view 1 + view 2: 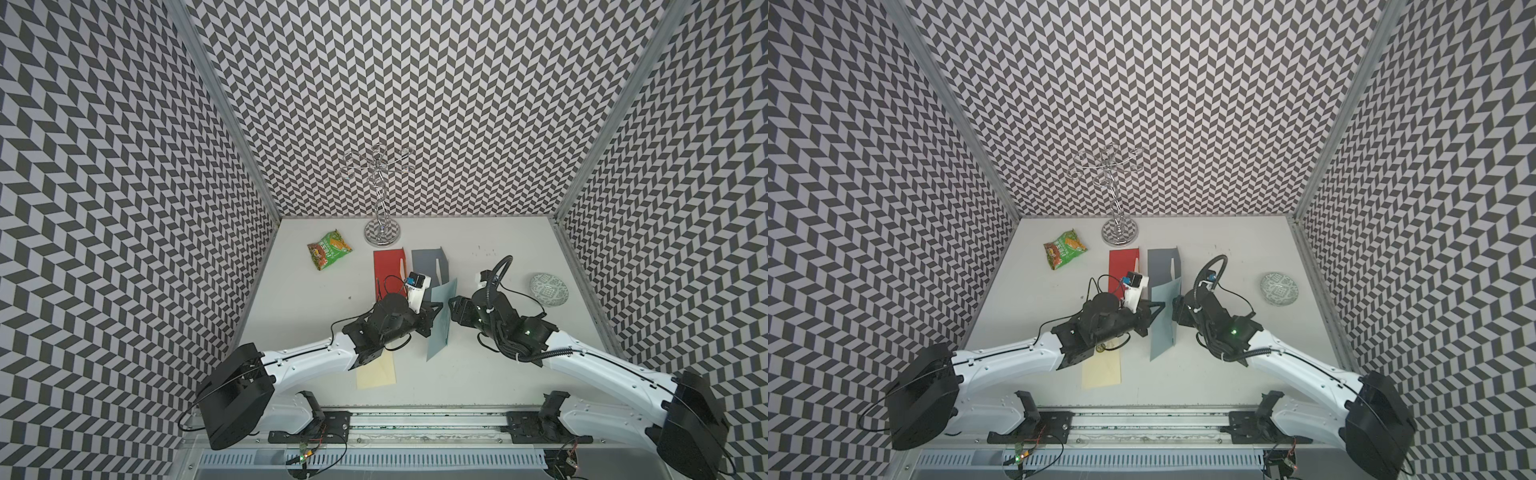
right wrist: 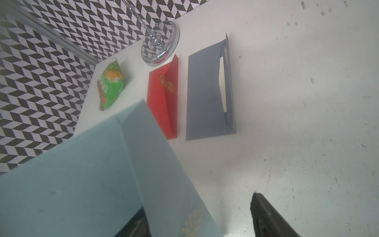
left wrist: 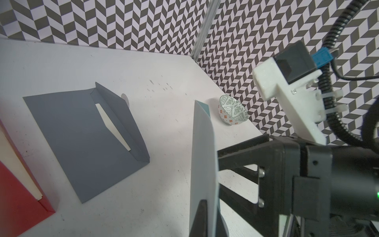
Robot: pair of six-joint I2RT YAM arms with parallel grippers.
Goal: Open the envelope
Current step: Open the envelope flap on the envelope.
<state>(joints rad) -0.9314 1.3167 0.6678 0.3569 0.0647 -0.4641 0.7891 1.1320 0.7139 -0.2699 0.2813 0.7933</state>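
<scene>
A pale blue-green envelope stands on edge above the middle of the table, raised off the surface. My left gripper is shut on its left face; in the left wrist view the envelope runs edge-on out of the gripper. My right gripper is open at the envelope's right side. In the right wrist view the flap, with a gold emblem, lies between the open gripper; one finger stands clear of the paper.
A grey envelope and a red envelope lie flat behind, flaps lifted, cards showing. A cream envelope lies under the left arm. A green snack bag, chrome stand and patterned bowl sit around.
</scene>
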